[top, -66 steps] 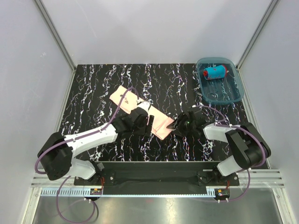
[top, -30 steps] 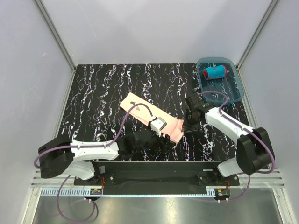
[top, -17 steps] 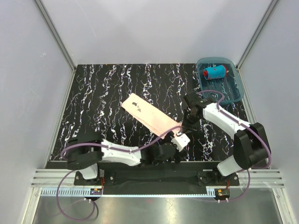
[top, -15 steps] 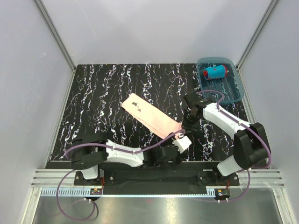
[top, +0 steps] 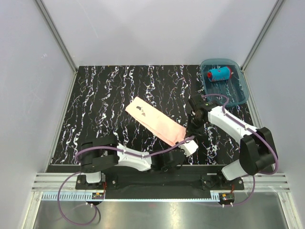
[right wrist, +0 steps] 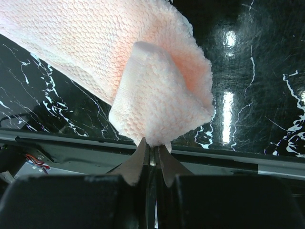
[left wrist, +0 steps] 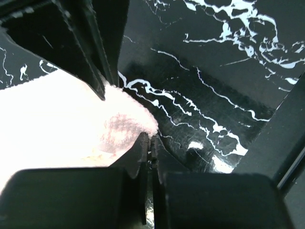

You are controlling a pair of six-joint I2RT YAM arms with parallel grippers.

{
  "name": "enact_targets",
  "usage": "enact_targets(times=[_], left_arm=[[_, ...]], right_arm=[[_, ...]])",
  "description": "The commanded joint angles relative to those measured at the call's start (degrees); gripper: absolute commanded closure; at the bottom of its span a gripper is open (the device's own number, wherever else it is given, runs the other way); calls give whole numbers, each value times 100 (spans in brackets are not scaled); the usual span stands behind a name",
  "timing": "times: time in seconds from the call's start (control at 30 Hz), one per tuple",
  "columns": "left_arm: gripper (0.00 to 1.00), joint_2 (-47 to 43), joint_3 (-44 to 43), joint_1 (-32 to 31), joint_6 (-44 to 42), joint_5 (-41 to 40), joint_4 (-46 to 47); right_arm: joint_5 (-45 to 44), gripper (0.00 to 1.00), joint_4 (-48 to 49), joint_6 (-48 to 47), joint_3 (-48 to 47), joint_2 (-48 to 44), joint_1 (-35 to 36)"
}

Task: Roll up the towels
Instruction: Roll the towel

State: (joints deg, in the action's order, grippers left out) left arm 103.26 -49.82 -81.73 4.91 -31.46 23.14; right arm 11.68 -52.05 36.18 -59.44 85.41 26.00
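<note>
Fingertips of the right gripper (right wrist: 151,157) are pinched on a corner of the peach towel (right wrist: 143,62), which bunches up just beyond them and spreads away to their left across the black marbled table (right wrist: 248,95). The left gripper (left wrist: 150,143) has its jaws pressed together, with the same towel's corner touching the tips on their left side; whether any cloth is caught cannot be told. Far beyond the right gripper, the blue towel (top: 218,74) lies rolled in the blue tray (top: 228,98).

Unrolled towel (top: 156,121) on table (top: 105,95) centre, rolled towel (top: 218,74) in tray (top: 238,97) (far right corner)
</note>
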Motion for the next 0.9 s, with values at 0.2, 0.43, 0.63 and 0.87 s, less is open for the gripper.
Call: enact_targets(times=[0.2, 0.43, 0.63, 0.87], left_arm=[[100, -657, 244, 605, 1264, 1668, 200], [100, -1212, 1386, 1185, 2540, 2644, 1120], [100, -1107, 1783, 1739, 3279, 3611, 2035], [100, -764, 2126, 2608, 4631, 4762, 3320]], right_arm=[[97, 96, -86, -6, -15, -296, 37], [124, 76, -59, -50, -112, -253, 37], [45, 57, -103, -129, -243, -191, 37], [-96, 2, -174, -138, -603, -252, 46]])
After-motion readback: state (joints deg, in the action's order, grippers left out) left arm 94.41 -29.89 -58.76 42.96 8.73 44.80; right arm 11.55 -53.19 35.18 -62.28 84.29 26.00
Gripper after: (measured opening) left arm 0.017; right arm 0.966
